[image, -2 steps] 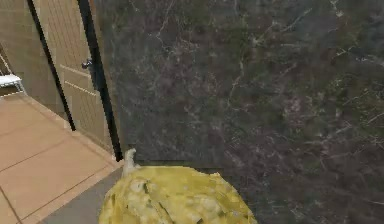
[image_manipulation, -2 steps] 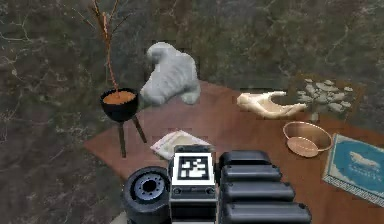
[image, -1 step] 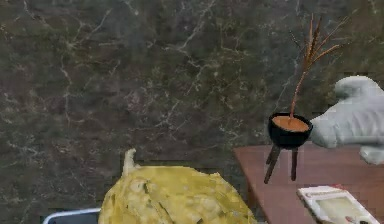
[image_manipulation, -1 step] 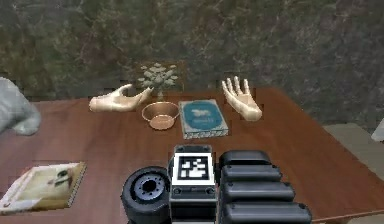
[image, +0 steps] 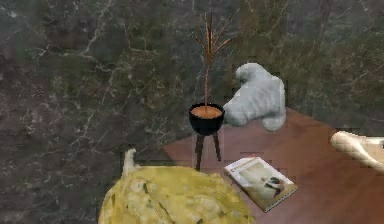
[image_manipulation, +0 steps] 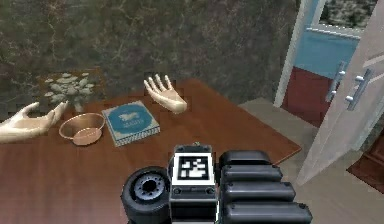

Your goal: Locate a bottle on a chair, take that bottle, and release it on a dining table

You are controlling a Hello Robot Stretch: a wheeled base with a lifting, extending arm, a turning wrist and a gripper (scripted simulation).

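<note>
A brown wooden table [image_manipulation: 225,115] spreads across the arm side view, and its corner [image: 315,150] reaches into the forward view's right. At the bottom edge of the arm side view sits the arm's dark end with a white marked square [image_manipulation: 195,165]. Left of the square is the round dark body of my gripper [image_manipulation: 148,195], low over the table's near part. Its far end cannot be made out, so I cannot tell whether it holds anything. No shape here reads as a bottle.
On the table lie two pale hand sculptures [image_manipulation: 165,95] [image_manipulation: 28,123], a copper bowl [image_manipulation: 83,127] and a blue book [image_manipulation: 132,121]. The forward view has a potted plant on a stand [image: 206,118], a grey hand-like statue [image: 256,98], a magazine [image: 262,181] and a yellow lumpy mass [image: 175,198]. A white door [image_manipulation: 355,95] stands ajar on the right.
</note>
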